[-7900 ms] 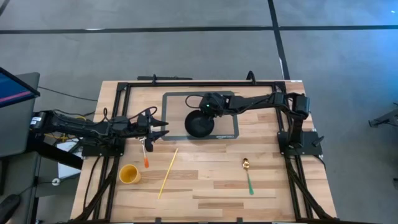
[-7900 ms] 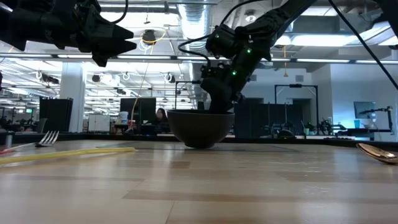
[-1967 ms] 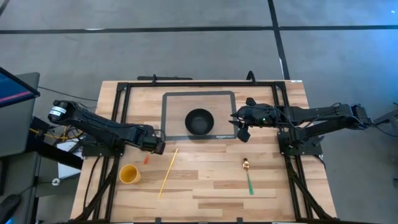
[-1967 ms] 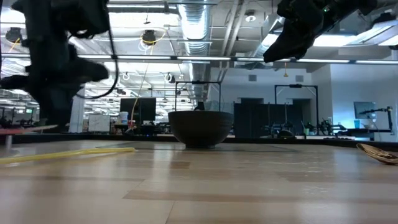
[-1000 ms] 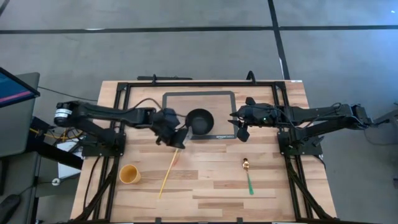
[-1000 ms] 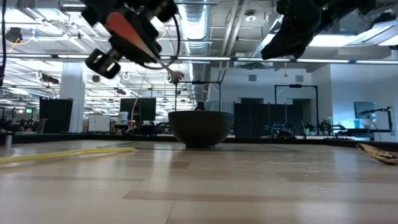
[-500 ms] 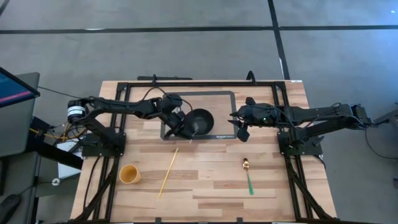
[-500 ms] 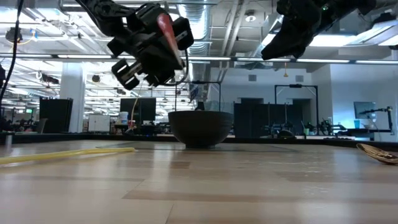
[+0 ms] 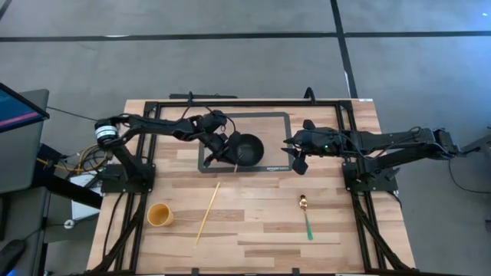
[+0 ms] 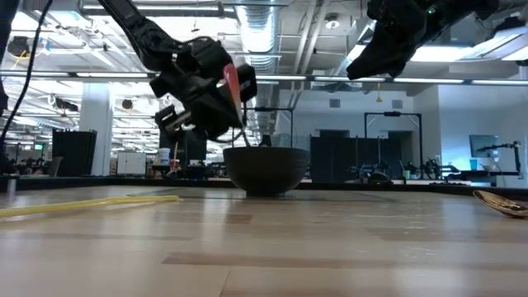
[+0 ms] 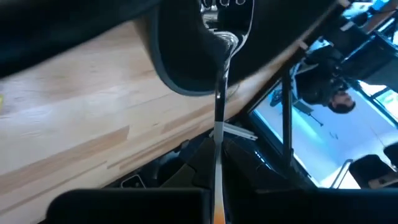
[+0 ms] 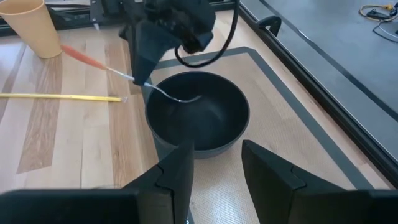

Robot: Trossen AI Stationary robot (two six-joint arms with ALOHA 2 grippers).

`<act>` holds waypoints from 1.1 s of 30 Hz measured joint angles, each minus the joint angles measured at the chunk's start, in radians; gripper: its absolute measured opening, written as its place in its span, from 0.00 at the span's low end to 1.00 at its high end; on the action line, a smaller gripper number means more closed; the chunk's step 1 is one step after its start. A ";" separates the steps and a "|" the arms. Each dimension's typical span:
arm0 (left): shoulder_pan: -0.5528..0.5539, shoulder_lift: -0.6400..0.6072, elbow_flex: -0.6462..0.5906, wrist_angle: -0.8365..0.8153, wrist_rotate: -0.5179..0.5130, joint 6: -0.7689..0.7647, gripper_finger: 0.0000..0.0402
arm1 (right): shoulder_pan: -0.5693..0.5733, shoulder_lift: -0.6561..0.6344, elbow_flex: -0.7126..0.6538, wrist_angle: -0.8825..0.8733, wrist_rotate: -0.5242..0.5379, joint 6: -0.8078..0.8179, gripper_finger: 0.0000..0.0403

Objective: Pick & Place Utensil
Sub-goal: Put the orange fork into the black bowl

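Orange plastic forms the handle of the fork (image 12: 124,68), which the left fingers (image 9: 218,147) are clamping near mid-length; beyond the fingertips, the metal tines are dipping inside the black bowl (image 9: 247,150). Fork appears light, stiff and slim, likely prone to pivoting, so a grip on the handle suits it. Right fingers (image 12: 214,171) are hanging spread and empty, just beside the bowl.

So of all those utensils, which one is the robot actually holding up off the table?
The orange-handled metal fork, gripped by the left claw, its tines over the black bowl. The yellow stick and green-handled spoon lie on the wood.
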 joint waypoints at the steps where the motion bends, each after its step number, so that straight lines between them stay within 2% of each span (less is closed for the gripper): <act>1: 0.000 0.010 0.000 0.004 0.007 -0.004 0.04 | 0.000 0.000 0.000 0.000 0.000 0.000 0.32; 10: 0.035 0.056 0.000 0.052 0.002 -0.033 0.04 | -0.001 0.000 0.000 0.000 0.000 0.000 0.32; 15: 0.054 0.060 0.000 0.056 -0.034 -0.033 0.04 | -0.001 0.000 0.000 0.000 0.000 0.000 0.32; 25: 0.061 0.060 0.000 0.077 -0.069 -0.050 0.13 | -0.001 0.000 0.000 0.000 0.000 0.000 0.32; 33: 0.061 0.060 0.000 0.085 -0.095 -0.073 0.14 | -0.001 0.000 0.000 0.000 0.000 0.000 0.32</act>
